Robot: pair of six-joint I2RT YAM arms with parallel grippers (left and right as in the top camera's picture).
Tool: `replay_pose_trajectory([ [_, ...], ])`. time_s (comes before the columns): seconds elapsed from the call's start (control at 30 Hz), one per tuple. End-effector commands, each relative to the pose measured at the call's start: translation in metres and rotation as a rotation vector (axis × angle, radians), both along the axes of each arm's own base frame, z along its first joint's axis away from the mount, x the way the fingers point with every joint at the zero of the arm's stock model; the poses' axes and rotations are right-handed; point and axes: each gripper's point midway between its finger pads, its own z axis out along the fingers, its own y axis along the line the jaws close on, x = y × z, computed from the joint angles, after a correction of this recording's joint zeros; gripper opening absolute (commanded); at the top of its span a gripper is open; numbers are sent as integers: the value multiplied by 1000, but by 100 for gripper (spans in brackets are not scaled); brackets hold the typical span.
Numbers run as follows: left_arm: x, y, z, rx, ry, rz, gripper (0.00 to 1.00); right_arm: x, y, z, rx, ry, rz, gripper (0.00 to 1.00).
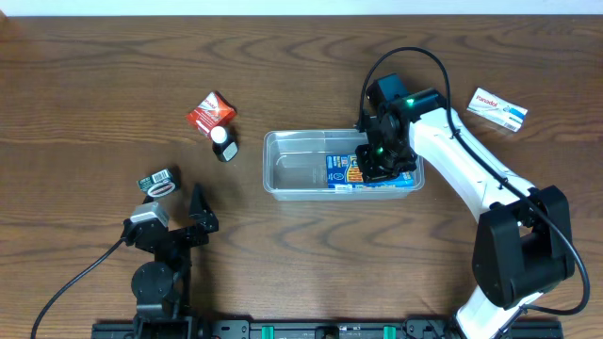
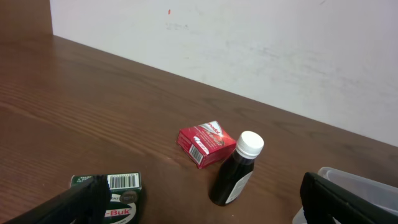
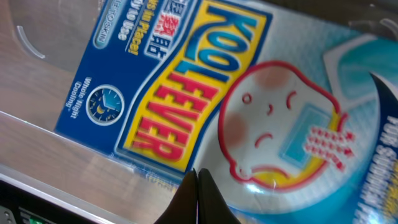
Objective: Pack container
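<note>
The clear plastic container (image 1: pixel 283 168) lies at the table's middle. A blue Kool Fever packet (image 1: pixel 345 172) rests flat in its right half. My right gripper (image 1: pixel 379 156) hovers over that packet. In the right wrist view its fingers (image 3: pixel 198 190) are pressed together with nothing between them, just above the packet (image 3: pixel 249 93) and the container's clear floor (image 3: pixel 37 81). My left gripper (image 1: pixel 184 218) stands wide open near the front left, holding nothing. The container's corner (image 2: pixel 367 183) shows beyond its right finger.
A green box (image 1: pixel 160 182) (image 2: pixel 121 190) lies by the left gripper's left finger. A red box (image 1: pixel 209 113) (image 2: pixel 205 144) and a dark bottle with a white cap (image 1: pixel 223 144) (image 2: pixel 236 171) sit left of the container. A white Panadol box (image 1: pixel 497 108) lies far right.
</note>
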Motion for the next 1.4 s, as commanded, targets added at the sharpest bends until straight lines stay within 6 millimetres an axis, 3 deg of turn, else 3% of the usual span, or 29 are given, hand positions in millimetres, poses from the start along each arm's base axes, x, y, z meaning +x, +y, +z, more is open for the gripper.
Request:
replay_pose_trajectory([
  [0.0,-1,2,-18,-4,52,13,98,-3,0,-4,-21,13,1,2],
  [0.17,-1,2,-18,-4,52,13,98,-3,-2,-5,-37,9,1,2],
  [0.3,-1,2,-18,-4,52,13,98,9,-4,0,-32,-33,-13,1],
  [0.4,-1,2,-18,-4,52,13,98,25,-6,19,-7,-79,-40,2],
  [0.5,-1,2,-18,-4,52,13,98,46,-11,57,21,-153,-72,9],
  [0.57,-1,2,-18,-4,52,13,98,62,-16,85,41,-219,-93,22],
  [0.63,-1,2,-18,-4,52,13,98,80,-27,112,54,-298,-129,45],
  [0.7,-1,2,-18,-4,52,13,98,98,-44,134,49,-371,-177,63],
  [0.77,-1,2,-18,-4,52,13,98,110,-67,144,20,-416,-233,77],
  [0.83,-1,2,-18,-4,52,13,98,118,-98,144,-26,-430,-310,86],
  [1.1,-1,2,-18,-4,52,13,98,146,-195,114,-102,-421,-455,90],
  [1.2,-1,2,-18,-4,52,13,98,162,-218,99,-149,-455,-395,95],
  [1.37,-1,2,-18,-4,52,13,98,184,-243,57,-270,-464,-173,99],
])
